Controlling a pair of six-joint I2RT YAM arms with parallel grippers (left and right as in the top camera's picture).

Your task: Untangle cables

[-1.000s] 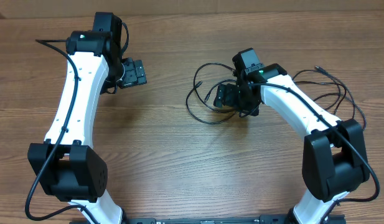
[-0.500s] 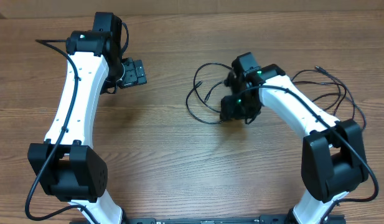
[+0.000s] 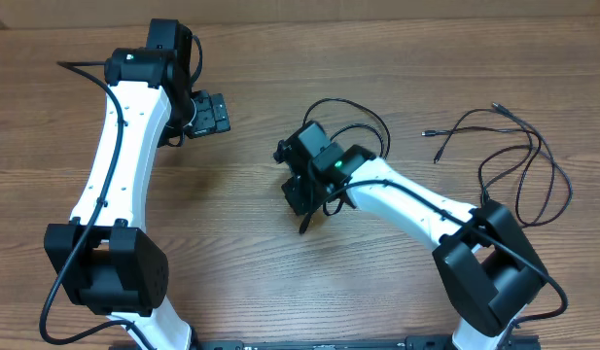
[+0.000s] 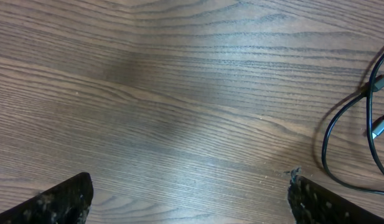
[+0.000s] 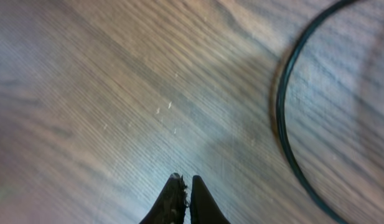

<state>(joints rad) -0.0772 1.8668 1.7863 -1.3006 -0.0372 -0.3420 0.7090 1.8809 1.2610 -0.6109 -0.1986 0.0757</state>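
The table (image 3: 280,282) is mid-brown wood with darker streaked grain. The cables (image 4: 323,142), at three o'clock in the left wrist view, are black, with a silvery plug (image 4: 379,127). The left arm (image 3: 115,146) and right arm (image 3: 406,199) are white with black joints, and the right one shows a green light (image 3: 337,165). The left gripper (image 4: 188,202) has black fingers (image 4: 61,202) flecked pale.

The overhead view looks straight down on the table (image 3: 280,277) from far off and takes in both arms. Each wrist view looks past its own fingertips, close to the wood. The left gripper (image 4: 188,183) has cables (image 4: 325,143) to its right. The right gripper (image 5: 182,186) sits nearer the wood and its view is blurred, with cables to its right too. The overhead view also shows those cables.
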